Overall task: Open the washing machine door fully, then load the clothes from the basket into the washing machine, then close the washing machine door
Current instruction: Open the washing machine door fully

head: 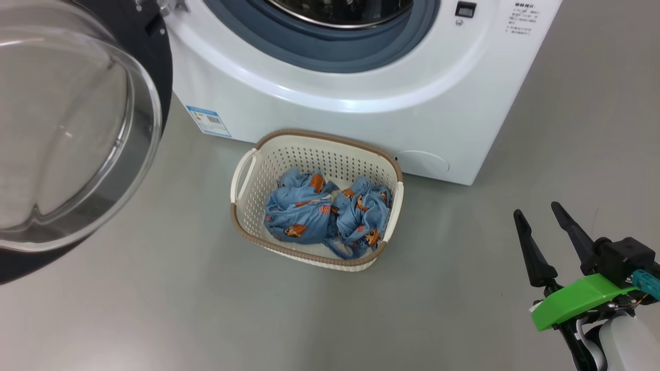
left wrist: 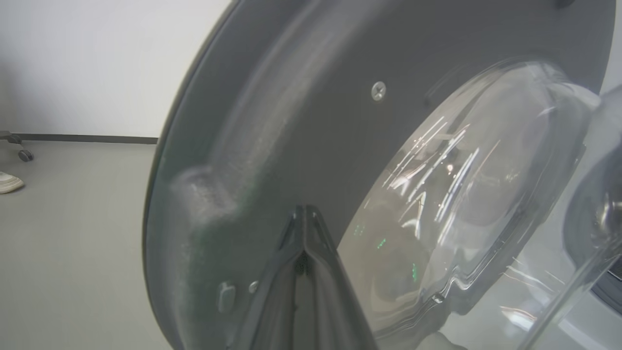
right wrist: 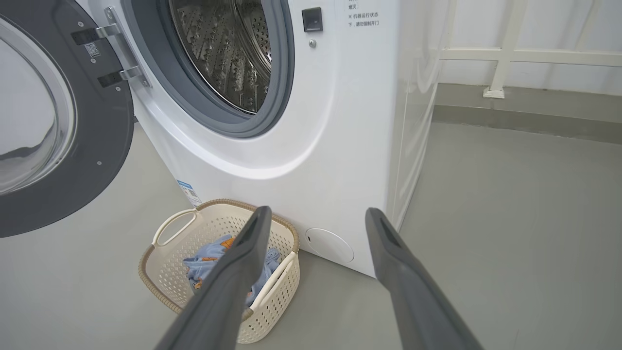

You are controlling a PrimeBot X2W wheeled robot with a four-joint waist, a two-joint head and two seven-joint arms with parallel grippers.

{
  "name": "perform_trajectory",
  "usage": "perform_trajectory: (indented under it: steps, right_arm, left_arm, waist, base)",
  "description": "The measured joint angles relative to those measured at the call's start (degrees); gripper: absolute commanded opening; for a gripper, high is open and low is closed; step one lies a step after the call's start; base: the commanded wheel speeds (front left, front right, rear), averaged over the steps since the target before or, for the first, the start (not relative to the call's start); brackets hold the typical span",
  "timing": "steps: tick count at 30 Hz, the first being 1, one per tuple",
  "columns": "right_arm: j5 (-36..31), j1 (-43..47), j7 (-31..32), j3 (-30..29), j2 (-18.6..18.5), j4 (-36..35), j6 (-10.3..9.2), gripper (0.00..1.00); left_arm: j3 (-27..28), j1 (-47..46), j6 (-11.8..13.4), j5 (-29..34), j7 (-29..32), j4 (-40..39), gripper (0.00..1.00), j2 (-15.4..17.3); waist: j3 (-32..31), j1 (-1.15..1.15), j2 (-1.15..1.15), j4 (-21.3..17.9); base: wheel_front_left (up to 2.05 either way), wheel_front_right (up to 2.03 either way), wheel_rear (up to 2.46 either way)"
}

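Left gripper [left wrist: 303, 211], fingers [left wrist: 330, 291] clenched and empty, is sitting at the grey inner face of the washing machine door [head: 77, 129], hanging wide left of the washing machine [head: 361, 98]; I'd be pushing frame not glass, right gripper [head: 536, 208] idling released.

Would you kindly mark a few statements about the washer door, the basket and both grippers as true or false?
1. The washing machine door stands open. True.
2. The basket is empty. False: the basket holds the clothes.
3. The right gripper has its jaws apart and empty. True.
4. The left gripper has its jaws wide apart. False: they are shut.
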Motion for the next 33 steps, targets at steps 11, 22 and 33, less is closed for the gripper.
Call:
perform_trajectory:
  steps: [11,22,33]
  right_arm:
    - [0.31,2.85,0.00,-0.51,0.71,-0.03,0.00,1.00]
    - [1.27,6.04,0.00,-1.37,1.51,-0.24,0.00,1.00]
    - [1.60,8.15,0.00,-1.76,1.96,-0.69,0.00,1.00]
  left_arm:
    - [-0.42,10.44,0.00,0.02,0.00,-8.88,0.00,-5.24]
    - [-5.73,20.09,0.00,1.36,0.00,-17.84,1.00,-9.44]
    - [-13.22,25.36,0.00,1.98,0.01,-24.63,1.00,-10.11]
  waist:
    - [-4.32,0.00,0.00,0.23]
    - [-8.11,0.00,0.00,-1.06]
    - [-9.78,0.00,0.00,-4.68]
  base:
    - [0.00,0.00,0.00]
    - [0.00,0.00,0.00]
    - [0.00,0.00,0.00]
